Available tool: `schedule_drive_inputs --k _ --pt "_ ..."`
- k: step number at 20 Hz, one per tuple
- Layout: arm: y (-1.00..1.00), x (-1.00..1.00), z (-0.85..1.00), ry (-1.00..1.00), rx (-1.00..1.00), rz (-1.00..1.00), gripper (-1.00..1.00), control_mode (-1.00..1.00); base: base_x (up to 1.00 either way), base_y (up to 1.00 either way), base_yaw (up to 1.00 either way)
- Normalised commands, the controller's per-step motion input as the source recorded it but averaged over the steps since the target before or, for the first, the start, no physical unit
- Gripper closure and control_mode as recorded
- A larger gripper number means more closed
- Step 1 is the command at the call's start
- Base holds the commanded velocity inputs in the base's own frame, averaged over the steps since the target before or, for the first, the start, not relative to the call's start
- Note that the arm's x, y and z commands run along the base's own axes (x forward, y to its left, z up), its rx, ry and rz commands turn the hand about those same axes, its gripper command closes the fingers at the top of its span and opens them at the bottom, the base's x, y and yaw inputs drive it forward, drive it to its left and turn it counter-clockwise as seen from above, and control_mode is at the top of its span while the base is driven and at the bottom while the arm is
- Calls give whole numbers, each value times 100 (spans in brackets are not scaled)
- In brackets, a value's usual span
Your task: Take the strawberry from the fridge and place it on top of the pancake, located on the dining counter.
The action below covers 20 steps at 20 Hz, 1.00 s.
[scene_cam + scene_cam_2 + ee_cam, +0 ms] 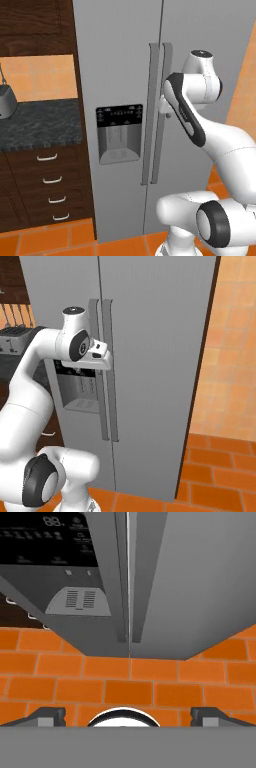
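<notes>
At fridge front, both doors shut, hand (102, 358) raised beside the handles.
Elbow bent high, wrist level with the black dispenser panel (119, 133); hand turned downward toward the orange tile floor (125, 687), fingers (47, 716) spread wide apart, gripping nothing. Fridge (125, 60) directly ahead, its paired vertical handles (157, 110) just beside the hand.

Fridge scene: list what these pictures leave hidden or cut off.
- Contents of the fridge, strawberry included: hidden in all views by its shut doors.
- Fridge top: cut off by the upper edge of both base views.
- Gripper: in the hand view the tips stand wide apart, open; in the left base view the arm's own links cover the fingers.
- Dispenser panel: partly covered by the arm in the right base view.
</notes>
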Motion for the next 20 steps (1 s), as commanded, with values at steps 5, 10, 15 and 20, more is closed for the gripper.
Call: schedule_drive_inputs --k 5,10,15,20 --pt "-2 10 -6 -27 0 2 -100 -100 0 0 0" --pt "-27 20 1 -52 1 7 -100 -100 0 0 0" --pt "-18 47 2 -12 4 1 -100 -100 0 0 0" --pt "0 53 0 0 0 -6 -100 -100 0 0 0"
